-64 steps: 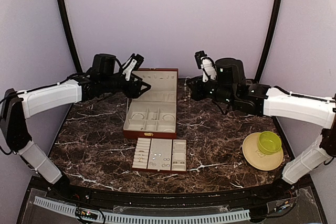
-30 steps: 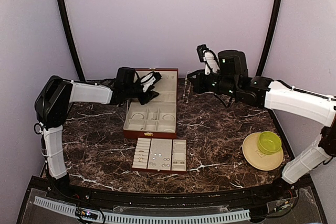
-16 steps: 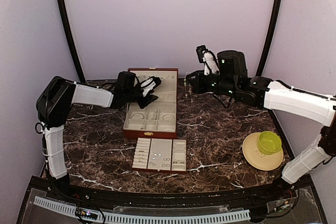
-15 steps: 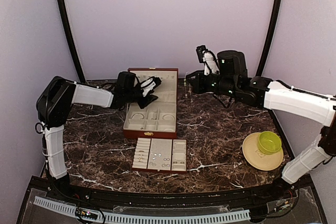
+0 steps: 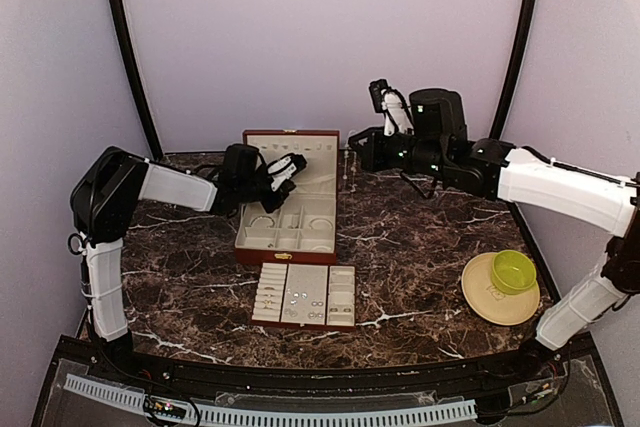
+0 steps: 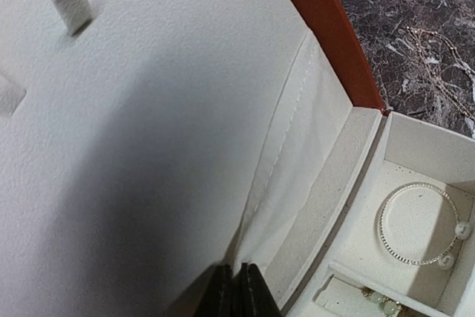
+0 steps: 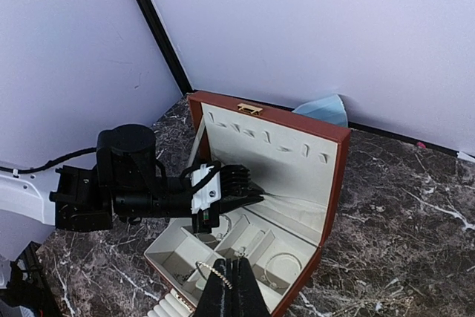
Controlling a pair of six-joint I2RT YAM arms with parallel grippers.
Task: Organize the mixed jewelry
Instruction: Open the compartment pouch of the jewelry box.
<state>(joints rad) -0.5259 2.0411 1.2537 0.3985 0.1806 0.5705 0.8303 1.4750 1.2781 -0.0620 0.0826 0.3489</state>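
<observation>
Spanning the centre of the overhead frame, a dark marble table (image 5: 400,237) carries a red-brown jewelry box (image 5: 290,197) with its cream-lined lid raised. Below it, centre-low in the frame, lies a cream ring tray (image 5: 304,296) holding the mixed jewelry (image 5: 303,301), several tiny shiny pieces in its slots. At lower right a green bowl (image 5: 513,270) rests on a tan plate (image 5: 497,297). The left gripper (image 6: 236,287) reaches in from the left, its fingers pressed together against the lid's lining. The right gripper (image 7: 230,283), upper right of centre, is closed on a thin gold chain (image 7: 214,272) dangling above the box. A silver bracelet (image 6: 415,224) sits in a box compartment.
</observation>
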